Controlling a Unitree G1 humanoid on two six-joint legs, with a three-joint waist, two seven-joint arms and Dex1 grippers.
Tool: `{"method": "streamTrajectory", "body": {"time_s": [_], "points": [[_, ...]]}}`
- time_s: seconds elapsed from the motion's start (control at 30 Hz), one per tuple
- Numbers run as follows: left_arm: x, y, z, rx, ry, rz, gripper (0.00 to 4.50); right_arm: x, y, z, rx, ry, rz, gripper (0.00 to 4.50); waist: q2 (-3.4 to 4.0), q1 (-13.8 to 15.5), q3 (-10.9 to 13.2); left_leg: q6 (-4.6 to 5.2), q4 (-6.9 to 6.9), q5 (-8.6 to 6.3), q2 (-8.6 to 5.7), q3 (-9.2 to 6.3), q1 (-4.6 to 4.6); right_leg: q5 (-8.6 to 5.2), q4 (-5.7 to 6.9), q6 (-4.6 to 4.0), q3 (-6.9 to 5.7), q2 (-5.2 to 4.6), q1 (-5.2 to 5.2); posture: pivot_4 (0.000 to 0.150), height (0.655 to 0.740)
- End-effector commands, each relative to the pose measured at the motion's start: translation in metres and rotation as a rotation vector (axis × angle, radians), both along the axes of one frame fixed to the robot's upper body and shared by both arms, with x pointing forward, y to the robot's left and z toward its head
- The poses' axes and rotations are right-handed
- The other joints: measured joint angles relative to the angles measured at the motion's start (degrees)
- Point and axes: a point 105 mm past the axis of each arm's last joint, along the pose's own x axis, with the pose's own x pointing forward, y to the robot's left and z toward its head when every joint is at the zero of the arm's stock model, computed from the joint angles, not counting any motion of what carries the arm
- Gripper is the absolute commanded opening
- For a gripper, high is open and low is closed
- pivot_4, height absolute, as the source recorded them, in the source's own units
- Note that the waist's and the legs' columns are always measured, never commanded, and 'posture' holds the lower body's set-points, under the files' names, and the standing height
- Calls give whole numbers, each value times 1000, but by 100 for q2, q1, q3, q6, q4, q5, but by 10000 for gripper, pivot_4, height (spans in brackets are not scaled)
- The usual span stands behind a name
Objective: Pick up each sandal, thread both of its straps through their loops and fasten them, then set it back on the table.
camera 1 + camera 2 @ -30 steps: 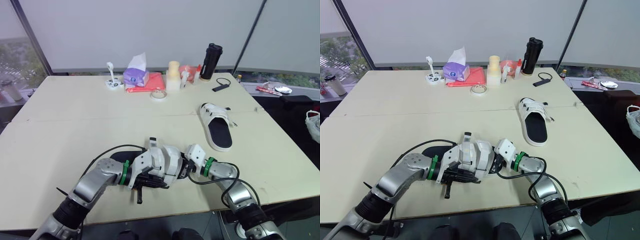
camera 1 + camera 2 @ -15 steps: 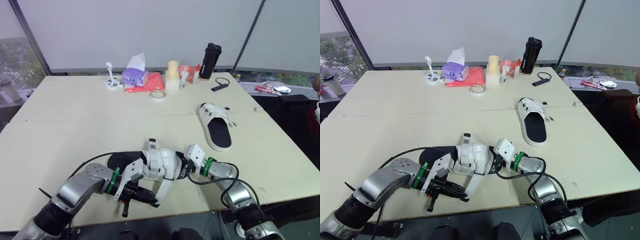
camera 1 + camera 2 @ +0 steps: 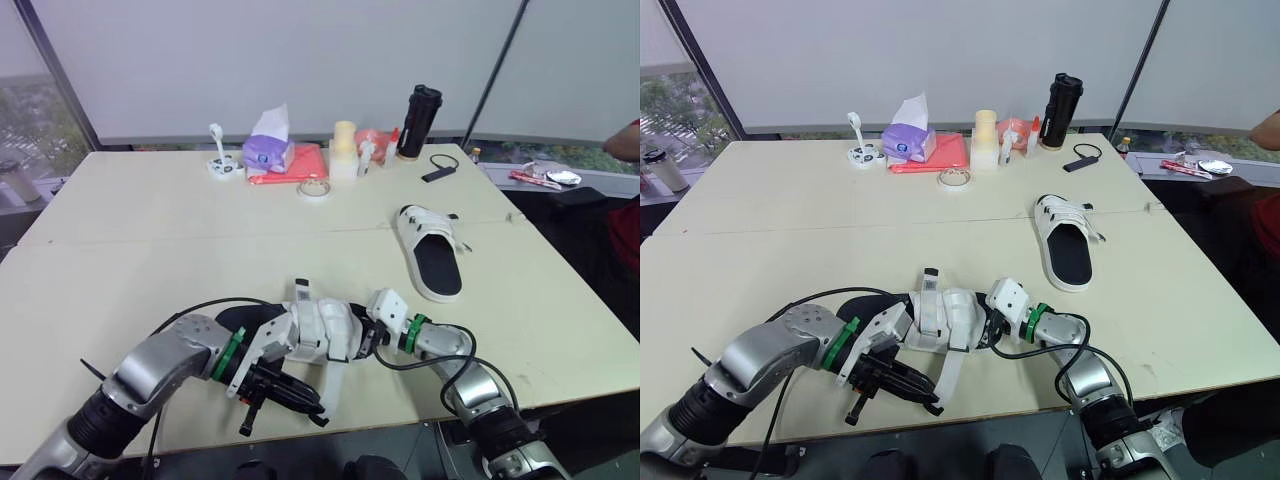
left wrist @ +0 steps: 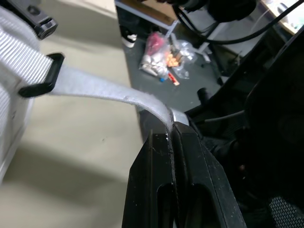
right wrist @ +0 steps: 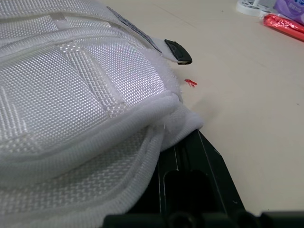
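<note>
At the table's front edge lies a white-strapped sandal [image 3: 318, 322] with a black sole, held between both arms. My right gripper [image 3: 366, 338] is shut on the edge of its upper [image 5: 85, 109], with one black finger [image 5: 199, 161] under the fabric. One white strap [image 4: 99, 88] runs through its black loop [image 4: 43, 76] and is drawn out to my left gripper [image 4: 172, 130], which is shut on the strap's end. From the head views, the left gripper [image 3: 318, 410] hangs just inside the table edge. The second sandal [image 3: 430, 250] lies flat at the right.
Along the far edge stand a purple tissue box [image 3: 268, 152], a red pouch [image 3: 300, 163], a tape roll [image 3: 313, 188], a cream bottle [image 3: 343, 150], a black flask [image 3: 420, 108] and a small black device [image 3: 440, 172]. The table's front edge [image 3: 400, 425] is nearer to me than my grippers.
My left gripper has drawn away from the sandal toward the table's front edge, pulling the strap out through its loop. The right gripper has kept its hold in place.
</note>
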Motion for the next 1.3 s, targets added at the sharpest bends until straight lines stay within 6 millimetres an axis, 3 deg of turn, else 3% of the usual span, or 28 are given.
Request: {"method": "streamTrajectory", "body": {"time_s": [0.03,0.17,0.43,0.57,0.8,1.1,1.2,1.3], "points": [[-16,-7,3,-39,44,-110,919,-11,-25,-51,-108,170,-85,0,0,8,0,0,0,0,-7,0,0,0,0,0,0,2,0,1500,7400],[-11,-13,17,-111,80,-98,919,-10,-28,-50,-111,165,-93,0,1,37,0,0,1,0,-15,-2,-3,-1,-1,1,0,-2,-3,1500,7400],[16,-32,77,-361,188,4,919,-10,-26,-51,-111,165,-94,0,-9,28,5,0,7,0,-30,-6,-7,-1,-1,4,-5,-4,4,1500,7400],[55,-38,94,-477,314,221,919,-11,-25,-52,-110,166,-94,0,-2,34,13,1,9,1,-33,-9,-6,-1,1,9,-6,-1,9,1500,7400],[89,-29,84,-498,520,458,919,-13,-24,-54,-112,172,-92,0,-5,26,15,1,12,1,-38,-12,-3,0,4,15,-8,-2,16,1500,7400],[99,-35,56,-443,674,636,919,-12,-24,-53,-115,169,-92,0,-9,35,14,0,17,2,-41,-15,1,2,4,13,-10,-6,27,1500,7400],[104,-32,57,-468,685,674,9839,-12,-24,-53,-115,169,-92,0,-11,36,12,-1,17,2,-42,-15,2,1,4,13,-10,-7,28,1500,7400],[106,-29,59,-474,683,686,25148,-12,-24,-54,-115,171,-92,0,-12,35,11,-2,17,2,-42,-16,4,1,3,12,-11,-7,30,1500,7400]]}}
